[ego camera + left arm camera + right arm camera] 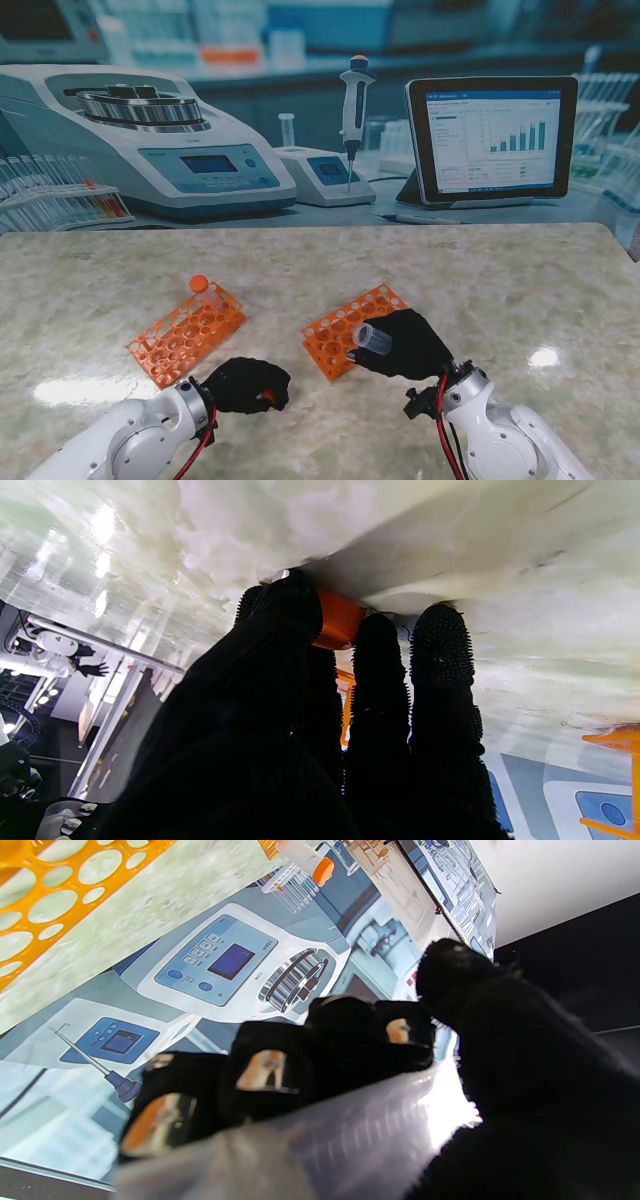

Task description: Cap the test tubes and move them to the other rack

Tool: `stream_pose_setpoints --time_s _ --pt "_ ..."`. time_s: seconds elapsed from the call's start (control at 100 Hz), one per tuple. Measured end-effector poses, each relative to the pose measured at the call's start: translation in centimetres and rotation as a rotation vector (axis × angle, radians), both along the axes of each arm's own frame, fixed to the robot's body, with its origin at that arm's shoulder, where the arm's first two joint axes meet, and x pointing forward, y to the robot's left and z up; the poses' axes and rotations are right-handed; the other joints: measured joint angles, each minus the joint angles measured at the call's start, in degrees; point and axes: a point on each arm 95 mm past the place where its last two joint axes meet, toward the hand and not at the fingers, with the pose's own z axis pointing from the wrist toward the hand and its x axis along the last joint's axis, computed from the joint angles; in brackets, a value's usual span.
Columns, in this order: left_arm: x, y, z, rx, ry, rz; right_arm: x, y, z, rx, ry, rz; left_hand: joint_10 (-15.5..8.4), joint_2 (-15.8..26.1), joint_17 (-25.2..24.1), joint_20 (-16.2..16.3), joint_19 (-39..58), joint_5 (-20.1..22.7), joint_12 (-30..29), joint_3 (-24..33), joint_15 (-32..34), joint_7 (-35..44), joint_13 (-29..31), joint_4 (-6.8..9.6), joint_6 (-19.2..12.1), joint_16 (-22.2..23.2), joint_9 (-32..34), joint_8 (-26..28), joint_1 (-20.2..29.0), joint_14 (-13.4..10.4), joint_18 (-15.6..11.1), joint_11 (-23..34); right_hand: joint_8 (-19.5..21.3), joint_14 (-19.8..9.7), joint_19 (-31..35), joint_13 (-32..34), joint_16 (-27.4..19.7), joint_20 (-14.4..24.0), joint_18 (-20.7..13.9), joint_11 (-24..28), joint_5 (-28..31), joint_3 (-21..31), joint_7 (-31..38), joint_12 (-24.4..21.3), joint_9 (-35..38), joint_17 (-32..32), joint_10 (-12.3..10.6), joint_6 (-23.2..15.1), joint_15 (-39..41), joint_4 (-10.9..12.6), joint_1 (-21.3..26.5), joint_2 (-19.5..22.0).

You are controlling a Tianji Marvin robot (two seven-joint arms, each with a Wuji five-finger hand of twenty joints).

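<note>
Both black-gloved hands are seen at the near edge of the marble worktop. One orange cap (339, 621) is pinched against the surface by the left hand (248, 384). One clear, uncapped test tube (372, 338) is gripped by the right hand (408, 345), over the near end of the right orange rack (345, 330). Two racks are counted; one capped tube (199, 285) is stood in the left rack's (187, 333) far corner.

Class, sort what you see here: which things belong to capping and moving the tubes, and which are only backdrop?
Job: tube in right robot hand; cap in left robot hand; left rack; right rack.
Backdrop: printed centrifuge, pipette, tablet.
</note>
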Motion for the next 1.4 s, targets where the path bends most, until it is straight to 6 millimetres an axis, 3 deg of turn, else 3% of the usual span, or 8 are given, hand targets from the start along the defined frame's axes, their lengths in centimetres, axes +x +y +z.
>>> stream_pose_setpoints --time_s 0.47,0.89,1.4 --pt "0.2 -0.08 0.0 -0.004 -0.008 0.008 0.11 -0.02 -0.02 0.003 0.002 0.003 0.9 -1.1 0.2 -0.5 -0.3 1.5 -0.8 2.5 -0.9 0.5 0.5 0.0 0.2 0.0 0.6 -0.6 0.0 0.8 1.1 -0.3 0.0 0.0 0.0 0.0 0.0 0.0 0.0 -0.1 0.0 0.0 0.0 0.0 0.0 0.0 0.0 0.0 0.0 -0.5 0.0 0.0" --pt "0.39 -0.55 0.35 0.002 0.01 -0.008 0.14 -0.16 -0.01 0.01 0.002 0.001 1.3 -2.4 0.7 -0.5 -2.5 2.3 -0.2 4.1 -2.2 3.4 0.6 0.0 2.7 -0.3 1.1 0.4 0.9 2.7 3.4 -0.4 0.0 0.0 0.0 0.0 0.0 0.0 0.0 -0.1 0.0 0.0 0.0 0.0 0.0 0.0 0.0 0.0 0.0 -1.0 0.0 0.1" --pt "0.5 -0.91 0.6 -0.004 -0.001 -0.016 0.26 -0.31 -0.11 0.016 0.008 -0.001 1.3 -2.4 0.6 -3.5 -6.6 2.3 -0.1 4.1 -5.5 4.6 1.2 0.12 3.4 -5.6 1.2 1.2 1.7 3.0 3.4 -0.9 0.1 0.0 0.0 0.0 0.0 0.0 0.0 -0.6 0.0 -0.1 0.0 0.0 0.0 0.0 0.0 -0.1 0.0 -1.5 0.0 0.2"
